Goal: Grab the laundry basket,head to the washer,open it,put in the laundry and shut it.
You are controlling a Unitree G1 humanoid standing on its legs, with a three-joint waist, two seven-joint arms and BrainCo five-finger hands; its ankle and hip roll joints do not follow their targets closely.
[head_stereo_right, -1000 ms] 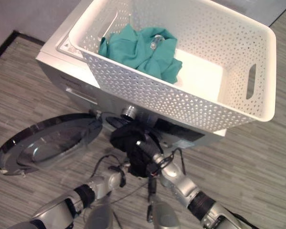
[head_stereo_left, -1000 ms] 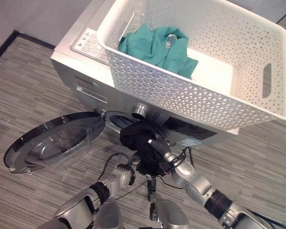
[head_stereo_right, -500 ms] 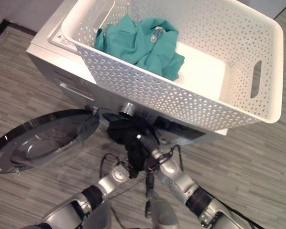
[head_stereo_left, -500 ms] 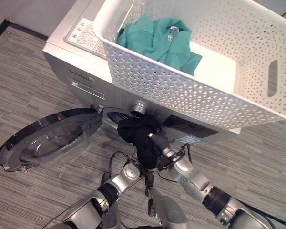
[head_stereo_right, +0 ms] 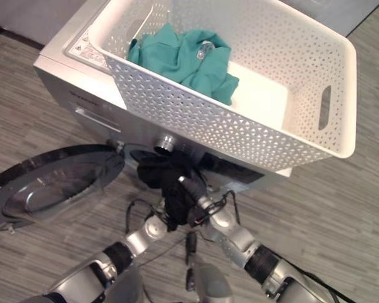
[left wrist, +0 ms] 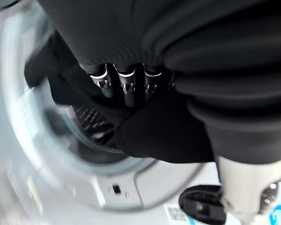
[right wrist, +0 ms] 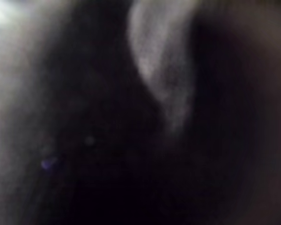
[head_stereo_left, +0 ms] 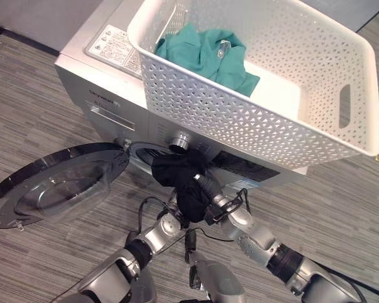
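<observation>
The black garment (head_stereo_left: 180, 180) covers the right wrist view (blurred).

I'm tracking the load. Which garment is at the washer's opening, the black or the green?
The black garment: it hangs bunched at the washer's opening, with both hands at it. The green garment lies in the white basket on top of the washer.

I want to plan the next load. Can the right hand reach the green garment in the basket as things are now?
Probably not yet: the right hand is low at the washer opening, busy with the black garment. The green garment lies above in the basket, behind its tall wall.
</observation>
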